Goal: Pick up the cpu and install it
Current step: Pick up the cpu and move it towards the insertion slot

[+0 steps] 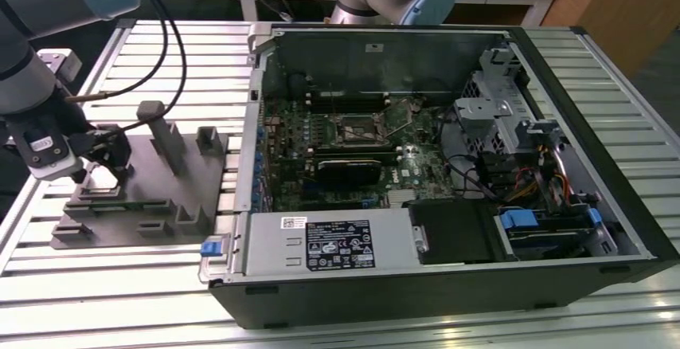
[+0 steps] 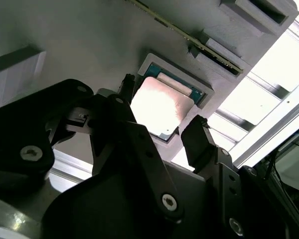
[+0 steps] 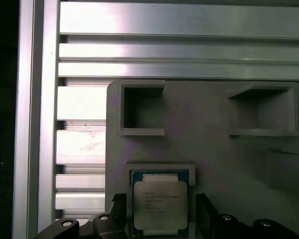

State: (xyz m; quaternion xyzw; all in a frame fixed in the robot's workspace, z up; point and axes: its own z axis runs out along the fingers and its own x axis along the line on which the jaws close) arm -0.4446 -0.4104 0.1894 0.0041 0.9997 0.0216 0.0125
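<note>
Silvery cpu (image 3: 160, 206) is seated in a square recess of the gray fixture (image 3: 209, 149) and is flanked by the black fingers (image 3: 203, 211), held apart without clamping it

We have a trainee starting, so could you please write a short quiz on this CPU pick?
1. True or false: the cpu lies in a recess of the gray fixture.
2. The gripper has its fingers: A shut on the cpu; B open, one either side of the cpu; C shut on nothing.
3. Fill in: in the exterior view, the computer case stands to that view's ___ of the fixture.
Key: 1 true; 2 B; 3 right.
</note>
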